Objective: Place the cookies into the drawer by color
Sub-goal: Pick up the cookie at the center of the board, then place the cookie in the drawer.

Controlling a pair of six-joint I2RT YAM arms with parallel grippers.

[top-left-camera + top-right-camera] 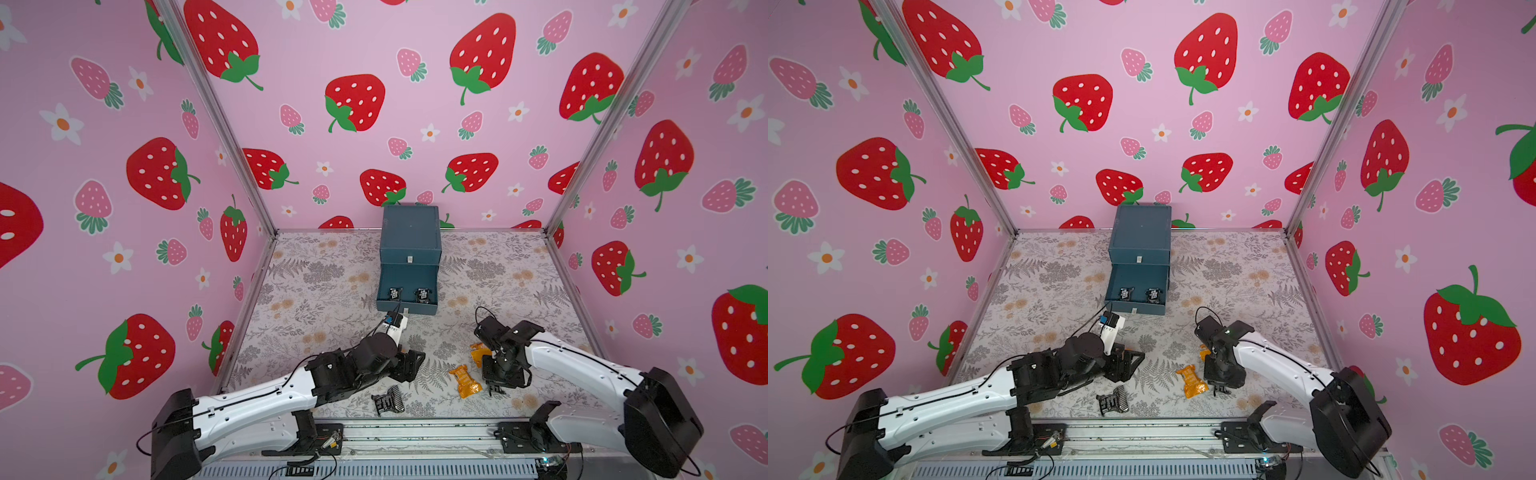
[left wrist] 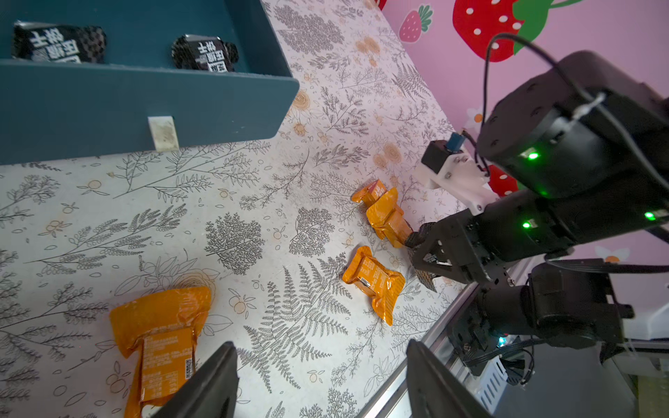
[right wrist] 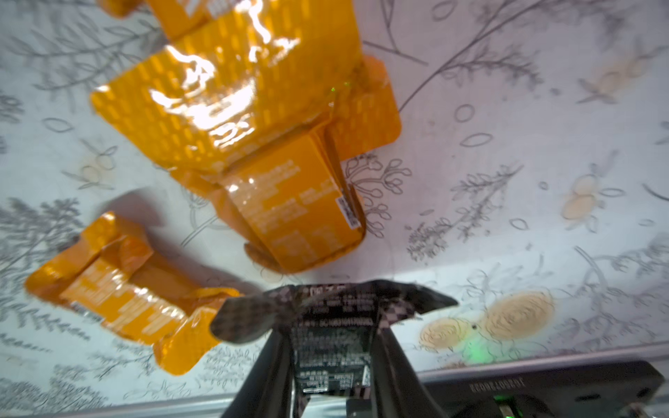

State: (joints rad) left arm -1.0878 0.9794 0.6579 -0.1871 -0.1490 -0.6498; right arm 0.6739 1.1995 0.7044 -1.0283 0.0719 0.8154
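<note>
The teal drawer (image 1: 410,241) (image 1: 1140,241) stands at the back, its bottom tray pulled out with two black cookies (image 1: 395,294) (image 2: 59,43) inside. My right gripper (image 1: 496,390) (image 3: 331,362) points down near the front edge, shut on a black cookie (image 3: 333,325). Orange cookies (image 1: 465,380) (image 3: 253,144) lie beside it on the mat, one (image 2: 383,213) partly under the right arm. My left gripper (image 1: 415,361) (image 2: 322,383) is open over bare mat, next to another orange cookie (image 2: 159,336). One more black cookie (image 1: 388,400) (image 1: 1113,401) lies in front of the left arm.
Pink strawberry walls (image 1: 124,187) enclose the floral mat (image 1: 324,282) on three sides. A metal rail (image 1: 415,432) runs along the front edge. The drawer's white pull tab (image 2: 163,132) faces the arms.
</note>
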